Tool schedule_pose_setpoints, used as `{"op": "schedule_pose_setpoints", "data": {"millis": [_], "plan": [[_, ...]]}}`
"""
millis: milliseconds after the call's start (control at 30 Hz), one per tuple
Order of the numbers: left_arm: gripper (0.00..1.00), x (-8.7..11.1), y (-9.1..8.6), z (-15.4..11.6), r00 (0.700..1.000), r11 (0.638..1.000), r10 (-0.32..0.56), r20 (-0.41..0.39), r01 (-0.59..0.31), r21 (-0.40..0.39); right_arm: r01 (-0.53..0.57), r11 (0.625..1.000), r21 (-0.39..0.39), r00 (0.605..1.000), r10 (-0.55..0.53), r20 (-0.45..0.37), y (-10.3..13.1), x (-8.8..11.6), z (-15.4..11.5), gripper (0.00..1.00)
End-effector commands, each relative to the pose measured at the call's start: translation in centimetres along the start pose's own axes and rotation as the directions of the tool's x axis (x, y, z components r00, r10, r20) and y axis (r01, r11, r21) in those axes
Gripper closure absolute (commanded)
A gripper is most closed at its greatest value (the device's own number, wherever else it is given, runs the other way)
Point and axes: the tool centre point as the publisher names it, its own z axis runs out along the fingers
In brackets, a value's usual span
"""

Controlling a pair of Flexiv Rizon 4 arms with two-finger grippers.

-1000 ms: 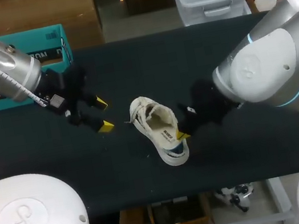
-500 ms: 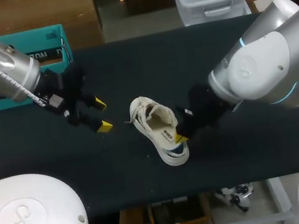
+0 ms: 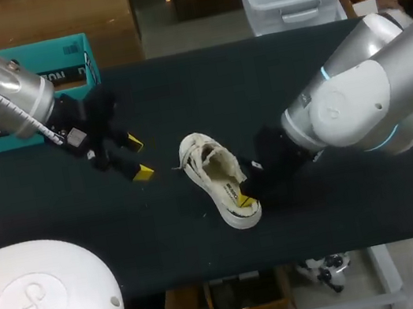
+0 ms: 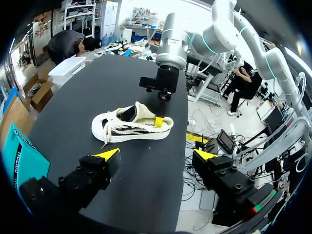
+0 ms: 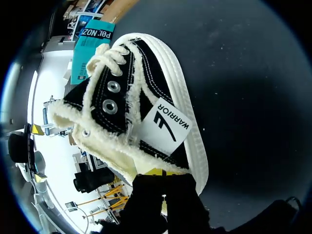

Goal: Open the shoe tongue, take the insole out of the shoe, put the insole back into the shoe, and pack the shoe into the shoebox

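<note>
A white-soled shoe [image 3: 219, 180] with black canvas sides and a fleecy lining lies in the middle of the table, toe towards the back left. My right gripper [image 3: 244, 198] is shut on the insole inside its heel; the right wrist view shows the pinched fingertips [image 5: 157, 172] against the lining. From the left wrist view the shoe [image 4: 131, 126] is side-on with my right gripper [image 4: 158, 120] in its heel opening. My left gripper [image 3: 137, 156] hangs open to the shoe's left, holding nothing, its tips [image 4: 109, 153] wide apart. The teal shoebox [image 3: 55, 69] sits at the table's back left.
Black tabletop [image 3: 180, 95] stretches bare behind the shoe and in front of it. My left arm [image 3: 2, 86] passes over the shoebox's corner. My right arm's bulky body [image 3: 358, 104] hangs over the table's right half.
My right arm has swung in towards the shoe, and its gripper has gone down into the heel with the insole. The shoe has stayed as it lay. My left gripper stays put.
</note>
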Motion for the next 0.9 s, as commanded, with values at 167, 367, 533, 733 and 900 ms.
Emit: {"op": "schedule_pose_setpoints", "data": {"millis": [167, 367, 533, 733, 900], "plan": [[0.0, 0.5, 0.3, -0.1, 1.0, 1.0, 0.0, 0.005, 0.0, 0.003, 0.013, 0.998, -0.058, 0.993, -0.006, 0.12, 0.0, -0.5, 1.8, 1.0], [0.0, 0.6, 0.1, -0.1, 1.0, 1.0, 0.005, 0.004, -0.005, 0.001, 0.088, 0.987, -0.131, 0.992, -0.075, 0.105, -0.4, 1.1, -0.7, 1.0], [0.0, 0.9, -0.4, 0.1, 1.0, 1.0, 0.006, 0.005, -0.006, -0.011, 0.148, 0.968, -0.201, 0.983, -0.123, 0.133, -0.8, 2.3, -3.7, 1.0], [0.0, 1.6, -1.3, 0.5, 1.0, 0.999, -0.01, 0.02, 0.01, -0.041, 0.25, 0.933, -0.258, 0.966, -0.221, 0.136, -1.1, 3.0, -6.4, 0.98], [0.0, 2.1, -1.8, 0.8, 0.999, 0.997, -0.028, 0.046, 0.031, -0.072, 0.302, 0.918, -0.255, 0.953, -0.28, 0.12, -0.6, 2.6, -7.9, 0.91]]}}
